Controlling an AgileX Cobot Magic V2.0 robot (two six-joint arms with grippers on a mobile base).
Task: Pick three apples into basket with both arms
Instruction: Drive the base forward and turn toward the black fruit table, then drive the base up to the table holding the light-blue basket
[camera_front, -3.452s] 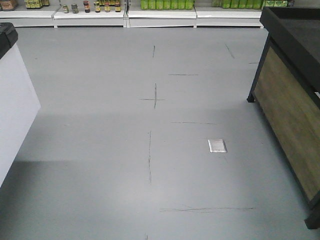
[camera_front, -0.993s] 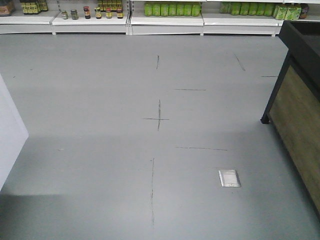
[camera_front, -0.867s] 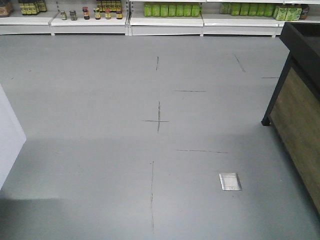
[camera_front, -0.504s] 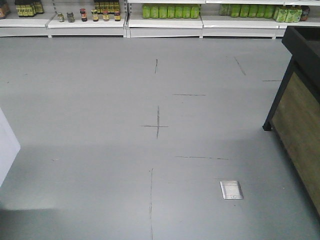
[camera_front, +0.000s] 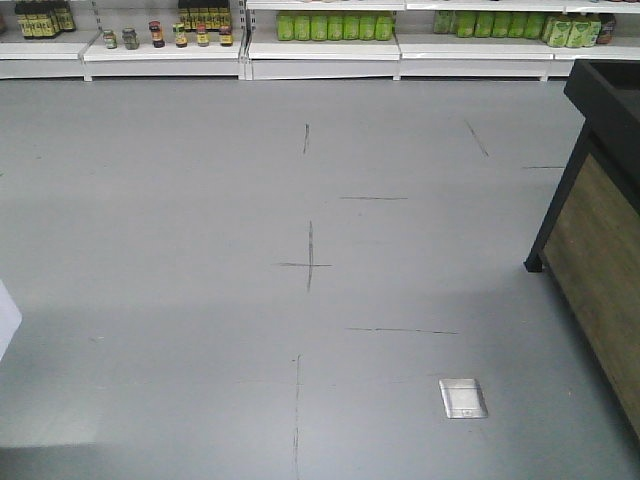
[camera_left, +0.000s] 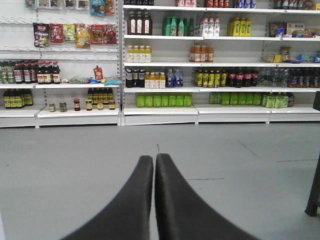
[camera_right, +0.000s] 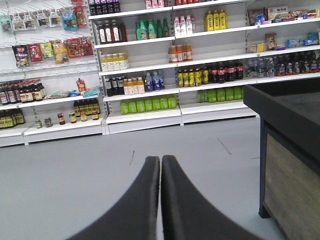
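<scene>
No apples and no basket show in any view. My left gripper (camera_left: 154, 159) is shut, its two black fingers pressed together with nothing between them, pointing across the grey floor toward the shelves. My right gripper (camera_right: 160, 160) is shut and empty too, aimed the same way. Neither arm appears in the front view, which shows mostly floor.
A black-framed wooden display stand (camera_front: 598, 235) stands at the right, also the stand (camera_right: 287, 145) close by the right gripper. White store shelves with bottles (camera_left: 200, 65) run along the far wall. A metal floor plate (camera_front: 462, 398) and a white counter corner (camera_front: 5, 320) at left.
The view has shifted: the white counter at left has slid almost out of frame, the floor marks and plate have moved down the image, and the stand has drawn to the right.
</scene>
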